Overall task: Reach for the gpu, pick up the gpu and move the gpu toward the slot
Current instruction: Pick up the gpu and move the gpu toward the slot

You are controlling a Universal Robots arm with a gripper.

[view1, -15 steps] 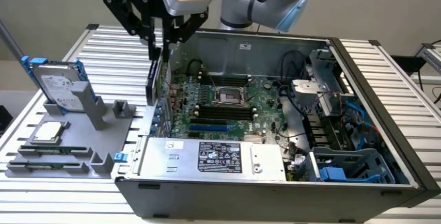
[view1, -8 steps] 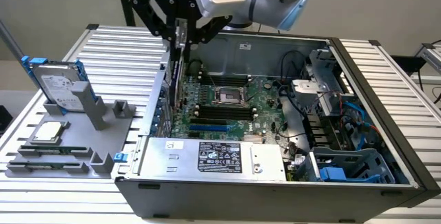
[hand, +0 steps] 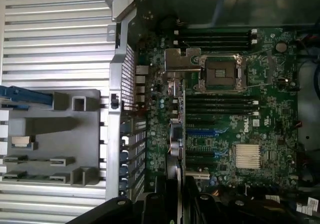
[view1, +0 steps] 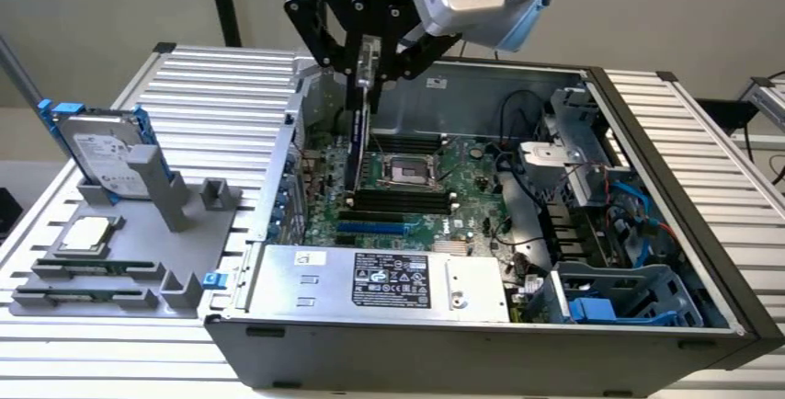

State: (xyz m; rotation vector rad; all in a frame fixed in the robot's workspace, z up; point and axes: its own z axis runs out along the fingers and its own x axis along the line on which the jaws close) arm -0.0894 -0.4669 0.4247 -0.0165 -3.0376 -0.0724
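Note:
My gripper hangs over the far left part of the open computer case, shut on the gpu. The gpu is a thin dark card seen edge-on, hanging upright from the fingers down toward the motherboard. In the wrist view, the gripper holds the gpu on edge, with its silver bracket at the far end. A blue slot lies on the board below, beside the black memory slots; in the wrist view the blue slot runs out from the card's line.
A grey fixture tray stands on the slatted table at the exterior view's left, holding a silver hard drive with blue rails and a small square chip. A power supply fills the case's near side; cables and drive bays crowd its right.

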